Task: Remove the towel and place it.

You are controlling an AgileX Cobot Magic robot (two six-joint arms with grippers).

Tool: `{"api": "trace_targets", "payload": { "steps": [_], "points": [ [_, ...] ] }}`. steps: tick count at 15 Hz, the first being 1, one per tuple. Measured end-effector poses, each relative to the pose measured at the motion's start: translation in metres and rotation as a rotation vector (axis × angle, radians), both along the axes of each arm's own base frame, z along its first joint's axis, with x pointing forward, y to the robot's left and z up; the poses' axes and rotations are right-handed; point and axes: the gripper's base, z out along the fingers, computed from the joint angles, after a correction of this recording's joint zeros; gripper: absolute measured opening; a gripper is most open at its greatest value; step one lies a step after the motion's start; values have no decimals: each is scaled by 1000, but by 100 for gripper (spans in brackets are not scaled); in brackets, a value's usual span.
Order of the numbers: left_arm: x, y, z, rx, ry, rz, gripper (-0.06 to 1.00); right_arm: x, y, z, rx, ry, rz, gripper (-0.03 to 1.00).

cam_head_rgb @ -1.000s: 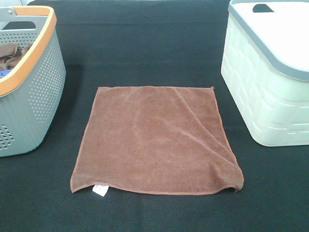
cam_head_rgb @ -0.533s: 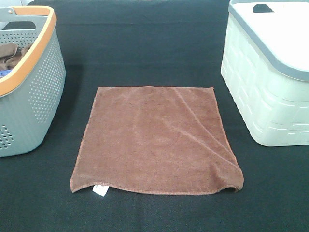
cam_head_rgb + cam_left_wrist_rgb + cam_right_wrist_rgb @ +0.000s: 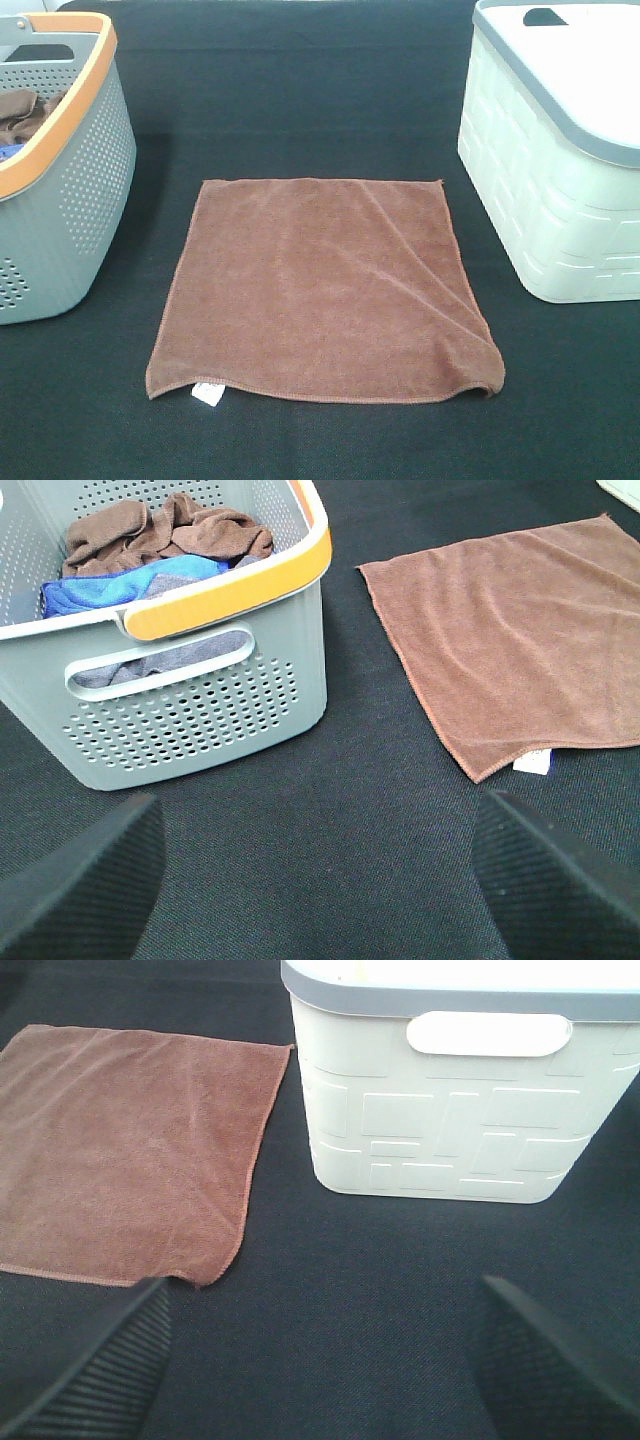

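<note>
The towel (image 3: 325, 290), a square reddish-brown cloth with a small white tag at its near left corner, lies spread flat on the black table between two baskets. It also shows in the left wrist view as the towel (image 3: 520, 650) and in the right wrist view as the towel (image 3: 130, 1150). My left gripper (image 3: 320, 880) is open, hovering over bare table near the grey basket, well short of the towel. My right gripper (image 3: 330, 1360) is open too, above bare table in front of the white basket. Neither gripper appears in the exterior view.
A grey perforated basket with an orange rim (image 3: 60, 170) stands at the left, holding a bunched brown cloth (image 3: 165, 530) and a blue cloth (image 3: 130, 580). A white basket with a grey rim (image 3: 560, 160) stands at the right.
</note>
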Motion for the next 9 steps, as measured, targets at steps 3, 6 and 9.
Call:
{"api": "trace_targets", "payload": {
  "steps": [3, 6, 9],
  "points": [
    [0, 0, 0, 0, 0, 0, 80, 0, 0, 0, 0, 0, 0, 77],
    [0, 0, 0, 0, 0, 0, 80, 0, 0, 0, 0, 0, 0, 77],
    [0, 0, 0, 0, 0, 0, 80, 0, 0, 0, 0, 0, 0, 77]
  ]
}}
